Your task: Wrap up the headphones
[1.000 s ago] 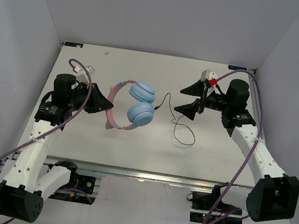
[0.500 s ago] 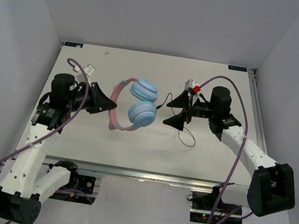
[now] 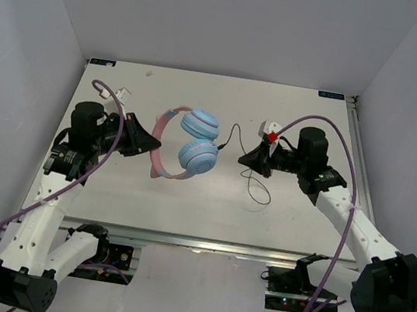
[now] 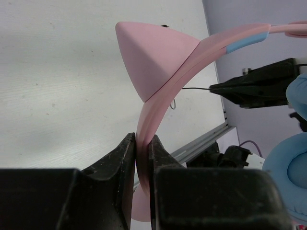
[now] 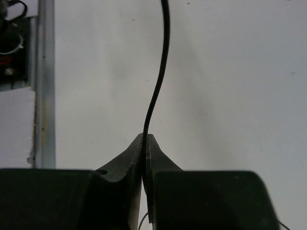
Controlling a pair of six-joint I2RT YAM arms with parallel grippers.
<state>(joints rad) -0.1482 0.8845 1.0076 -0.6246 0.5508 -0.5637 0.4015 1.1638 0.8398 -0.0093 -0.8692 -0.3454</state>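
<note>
Top external view: the headphones hang between the two arms, a little left of the desk's middle, ear cups one behind the other. The left gripper is clamped tight on the pink headband, just below a cat-ear point. The right gripper is pinched closed on the thin black cord, which runs from the cups to its tips. A slack loop of it lies on the desk nearer the front edge.
</note>
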